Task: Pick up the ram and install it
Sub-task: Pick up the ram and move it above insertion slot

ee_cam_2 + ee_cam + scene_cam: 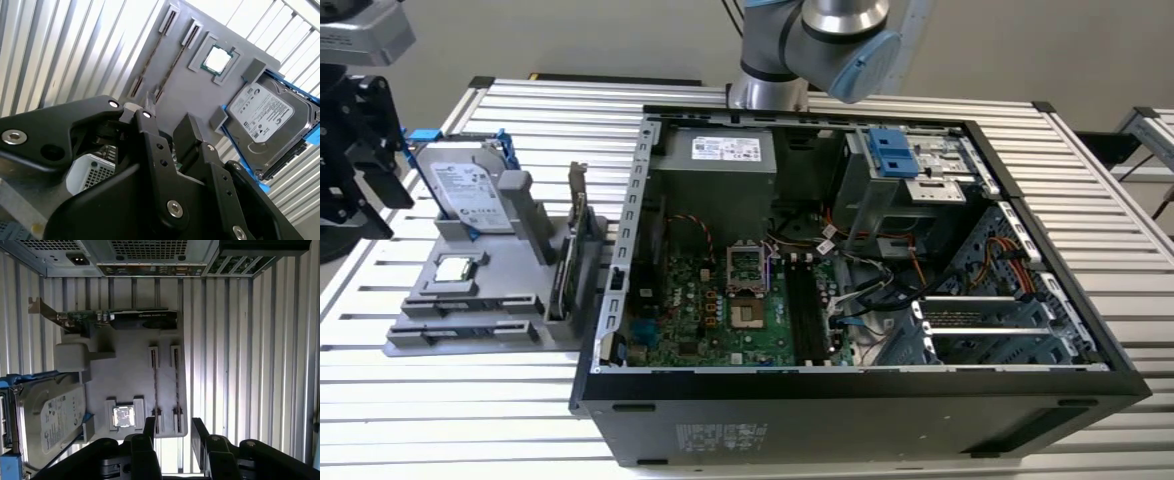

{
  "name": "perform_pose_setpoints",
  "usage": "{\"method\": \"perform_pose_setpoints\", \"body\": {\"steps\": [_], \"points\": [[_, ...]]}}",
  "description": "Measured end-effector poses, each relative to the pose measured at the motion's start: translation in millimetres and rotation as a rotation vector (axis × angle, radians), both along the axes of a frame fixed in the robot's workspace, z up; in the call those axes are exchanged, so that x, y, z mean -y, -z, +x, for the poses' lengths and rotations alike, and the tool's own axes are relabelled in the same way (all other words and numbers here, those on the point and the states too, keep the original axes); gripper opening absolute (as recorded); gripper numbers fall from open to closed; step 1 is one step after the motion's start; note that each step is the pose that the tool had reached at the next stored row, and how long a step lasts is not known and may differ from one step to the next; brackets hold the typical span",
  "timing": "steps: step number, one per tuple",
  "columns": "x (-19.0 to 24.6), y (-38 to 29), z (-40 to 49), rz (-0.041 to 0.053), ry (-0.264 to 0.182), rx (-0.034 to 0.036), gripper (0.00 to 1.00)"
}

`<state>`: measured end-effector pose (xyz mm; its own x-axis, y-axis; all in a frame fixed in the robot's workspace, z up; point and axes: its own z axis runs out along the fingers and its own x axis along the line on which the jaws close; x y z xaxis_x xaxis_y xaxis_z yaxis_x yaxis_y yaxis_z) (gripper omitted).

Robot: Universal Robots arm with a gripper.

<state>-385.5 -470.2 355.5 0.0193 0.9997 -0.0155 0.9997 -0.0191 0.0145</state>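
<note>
**Open claw poised over the ram in its holder**

In the first wrist view the claw [174, 432] points down at the gray holder [130, 370]. Its two black fingers [149, 429] are spread apart with nothing between them. The ram [176, 390] stands on edge in a narrow slot of the holder, in line with the gap between the fingers and well below them. It is not yet touched. A second stick [155, 390] sits in a parallel slot just beside it.

Next to the sticks, a small square processor [123, 416] lies flat in its own recess. Beyond that, a silver hard drive [55, 420] with a blue bracket leans at the holder's end. A graphics card [142, 319] stands on edge along the holder's far side. Past it, the back of the computer case [854, 420] rests on the slatted metal tabletop [250, 365].

In the exterior view the arm [834, 40] rises behind the open case. The black claw hangs at the exterior view's left edge, over the holder and just beside the hard drive. The holder sits against the case's side, on the exterior view's left.
</note>
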Motion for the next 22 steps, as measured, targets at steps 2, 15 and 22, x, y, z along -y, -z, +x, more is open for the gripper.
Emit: {"method": "perform_pose_setpoints", "body": {"steps": [2,15,22], "points": [[0.0,0.8,0.0,0.0,-0.001,-0.0006,1.0],[0.0,5.3,-0.1,0.0,-0.001,-0.0009,1.0],[0.0,9.1,-0.1,0.0,-0.001,-0.0015,1.0]]}}
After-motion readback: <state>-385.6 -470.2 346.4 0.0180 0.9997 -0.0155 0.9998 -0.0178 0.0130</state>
